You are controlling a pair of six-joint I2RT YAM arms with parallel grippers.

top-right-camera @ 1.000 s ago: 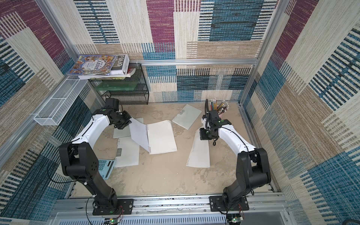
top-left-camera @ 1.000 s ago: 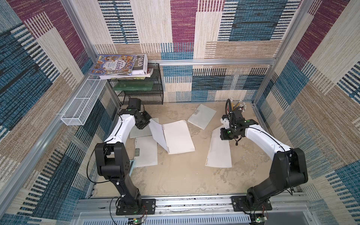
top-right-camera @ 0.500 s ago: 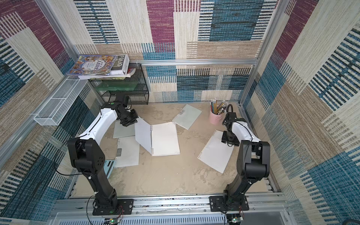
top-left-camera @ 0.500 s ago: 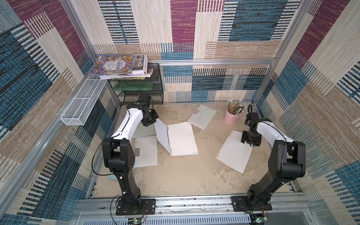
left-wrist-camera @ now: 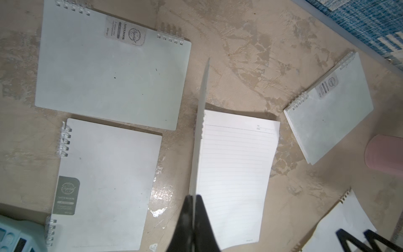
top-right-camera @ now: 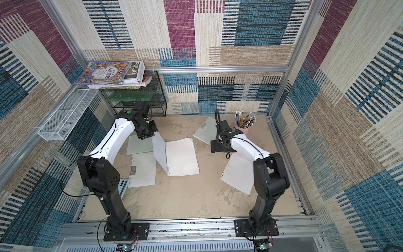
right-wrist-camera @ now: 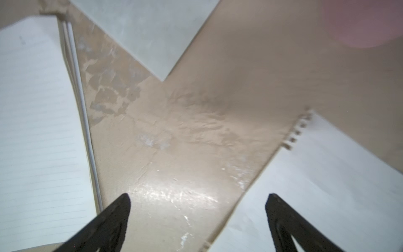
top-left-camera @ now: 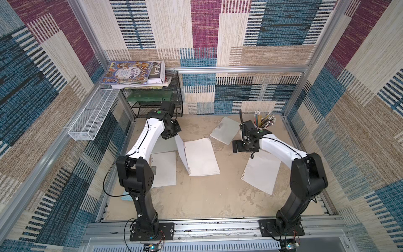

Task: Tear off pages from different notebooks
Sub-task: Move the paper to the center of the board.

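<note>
We count one loose white sheet with a ragged, hole-punched edge (top-left-camera: pixel 261 174) lying flat on the mottled beige bench (top-left-camera: pixel 196 196), on the right arm's side and apart from every binding. We take it for the only page torn off so far.

The open spiral-bound notebook of white lined pages (top-left-camera: pixel 201 157) lies mid-bench. Three closed ones with frosted covers look untouched: the small closed notebook (top-left-camera: pixel 225 130) near the pink pencil cup (top-right-camera: pixel 243 129), the closed notebook by the left arm's elbow (top-left-camera: pixel 163 169), and the closed notebook under the left forearm (top-right-camera: pixel 139 145). Most of the job seems left.

The left claw (left-wrist-camera: pixel 193 196) is clenched on a thin pale leaf (left-wrist-camera: pixel 199 135) standing up from the open notebook's spiral side; cover or page, we cannot tell. The right claw (right-wrist-camera: pixel 198 196) is released, its jaws wide and empty over bare bench between open notebook and loose sheet.

The left wrist view shows the leaf edge-on and all three closed covers unobstructed; in both top views the left arm hides part of one. Only the blurred right wrist view shows the empty gap between the right jaws.
</note>
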